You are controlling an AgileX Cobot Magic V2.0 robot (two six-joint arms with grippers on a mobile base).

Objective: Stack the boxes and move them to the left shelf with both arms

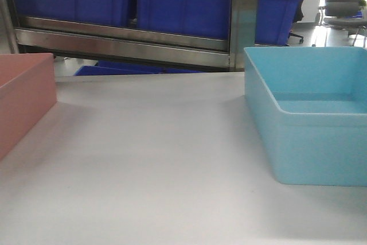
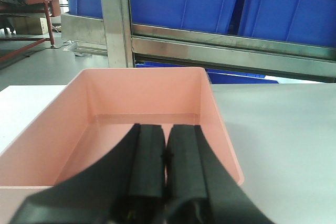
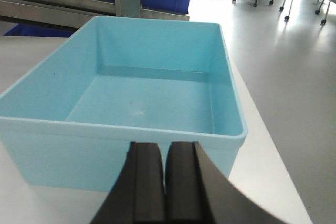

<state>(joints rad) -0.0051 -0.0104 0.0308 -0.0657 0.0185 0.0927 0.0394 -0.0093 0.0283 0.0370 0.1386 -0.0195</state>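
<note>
Two boxes sit well apart on the pale table: in the front view the salmon pink bin lies at 9 o'clock, cut off by the frame edge, and the light blue bin at 3 o'clock, with bare tabletop between them. Both stand upright, open tops up and empty, so neither is nested in the other and stacking looks not yet begun. Each arm faces its own bin, which suits a two-armed job. The left gripper reaches from 6 o'clock over the near rim of the pink bin, its black fingers pressed together on nothing. The right gripper hangs at 6 o'clock just short of the blue bin's near wall, likewise closed and empty. With the jaws together neither claw can take a rim, so my judgement is that each must part its fingers and settle over a wall before one bin can be lifted into the other. At 12 o'clock beyond the table stands a steel rack loaded with dark blue bins, and an office chair shows at 1 o'clock. The left shelf itself, with its rollers, I cannot pick out in any view; carrying the stack there remains the later part of the job
</note>
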